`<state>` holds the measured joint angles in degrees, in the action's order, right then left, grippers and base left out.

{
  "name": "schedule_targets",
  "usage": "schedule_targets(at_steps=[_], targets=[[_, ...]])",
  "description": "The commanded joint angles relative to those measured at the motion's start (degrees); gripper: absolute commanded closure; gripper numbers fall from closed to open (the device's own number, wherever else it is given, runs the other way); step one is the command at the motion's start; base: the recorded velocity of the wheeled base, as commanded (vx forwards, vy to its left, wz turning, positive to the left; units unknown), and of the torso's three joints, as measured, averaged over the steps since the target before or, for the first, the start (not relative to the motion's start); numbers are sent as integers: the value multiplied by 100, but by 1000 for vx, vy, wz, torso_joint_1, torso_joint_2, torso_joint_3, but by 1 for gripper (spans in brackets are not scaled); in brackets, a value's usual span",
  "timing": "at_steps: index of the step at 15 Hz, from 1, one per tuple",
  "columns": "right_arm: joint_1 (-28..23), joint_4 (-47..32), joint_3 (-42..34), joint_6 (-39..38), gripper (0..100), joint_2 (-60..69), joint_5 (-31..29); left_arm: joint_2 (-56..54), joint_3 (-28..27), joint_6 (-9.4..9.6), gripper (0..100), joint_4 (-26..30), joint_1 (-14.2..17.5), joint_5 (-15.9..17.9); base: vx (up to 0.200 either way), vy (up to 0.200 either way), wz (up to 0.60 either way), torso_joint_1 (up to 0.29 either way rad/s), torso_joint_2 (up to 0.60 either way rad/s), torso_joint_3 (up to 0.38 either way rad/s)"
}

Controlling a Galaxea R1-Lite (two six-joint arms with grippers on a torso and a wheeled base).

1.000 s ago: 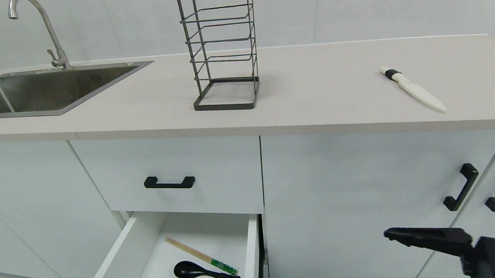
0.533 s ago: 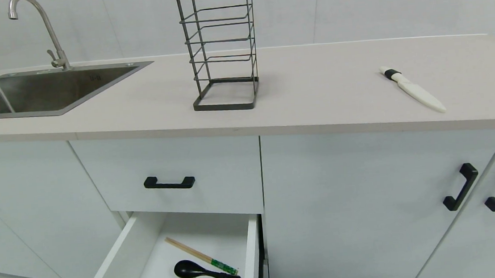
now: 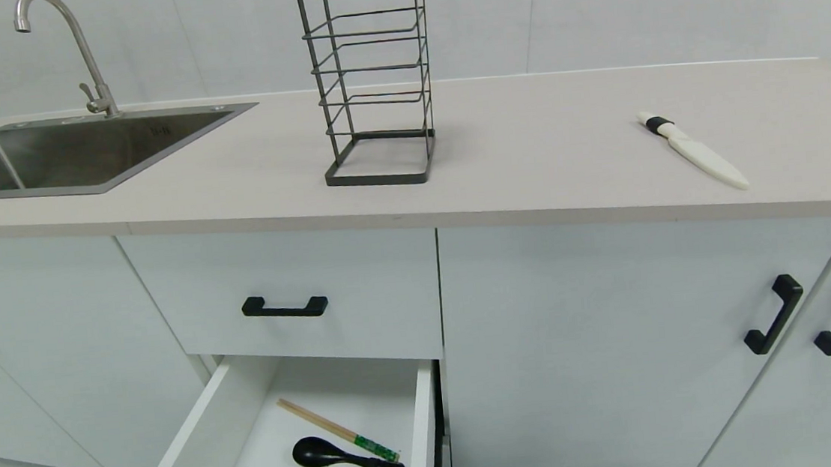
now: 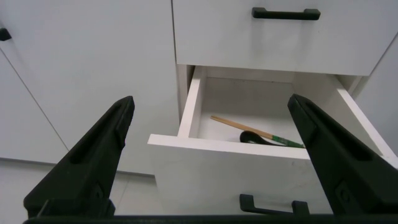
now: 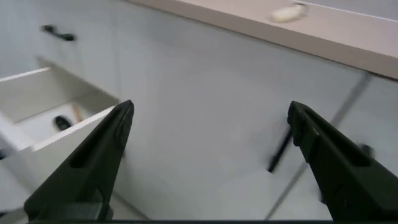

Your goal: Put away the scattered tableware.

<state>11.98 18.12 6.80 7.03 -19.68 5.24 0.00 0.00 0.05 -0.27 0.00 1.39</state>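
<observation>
A white knife [image 3: 692,150] with a black band on its handle lies on the right part of the countertop [image 3: 543,147]; its tip [image 5: 286,13] peeks over the counter edge in the right wrist view. The lower drawer [image 3: 178,442] stands pulled out, with wooden chopsticks [image 3: 335,429] and a black spoon [image 3: 345,456] inside. My left gripper [image 4: 211,112] is open, low in front of the drawer [image 4: 230,149], with the chopsticks [image 4: 255,131] and spoon [image 4: 258,139] beyond it. My right gripper [image 5: 208,118] is open, facing the cabinet doors below the knife.
A black wire rack [image 3: 370,79] stands mid-counter. A steel sink [image 3: 70,151] with a faucet [image 3: 68,46] is at the left. A closed drawer with a black handle [image 3: 284,307] sits above the open one. Two cabinet handles [image 3: 806,312] are at the right.
My right gripper has dropped out of the head view at the lower right. Knife, rack and drawer contents are unmoved.
</observation>
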Motion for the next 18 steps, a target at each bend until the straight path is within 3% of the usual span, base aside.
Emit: schedule_targets(at_steps=[1,6,8,9,10,11,12,14,18], targets=[[-1075,-423,-30,-44,0,1159,443,0,0,4,0,0,0,2,0,0,0,0,0,0],[-1207,-730,-628,-71,0,1968,636,0,0,-75,0,-8,0,-16,0,0,0,0,0,0],[-1207,-1574,-680,-88,0,1968,618,0,-35,-93,0,-175,0,-16,0,0,0,0,0,0],[-1198,-1530,-680,-88,0,1968,618,0,-615,-189,0,-791,0,28,0,0,0,0,0,0],[-1207,-1521,-680,-123,0,1968,610,185,-1468,-207,0,-1019,0,37,0,0,0,0,0,0],[-1207,-1530,-680,-123,0,1968,478,475,-2162,-207,0,-711,18,72,0,0,0,0,0,0],[-1207,-1565,-680,-202,0,1968,21,492,-2312,-207,0,-219,-35,283,0,0,0,0,0,0],[-1198,-1882,-663,-888,0,1968,-436,501,-1995,-225,0,475,-97,837,0,0,0,0,0,0],[-1198,-1838,-671,-835,0,1968,-428,1494,-1107,-286,0,572,-88,1680,0,0,0,0,0,0]])
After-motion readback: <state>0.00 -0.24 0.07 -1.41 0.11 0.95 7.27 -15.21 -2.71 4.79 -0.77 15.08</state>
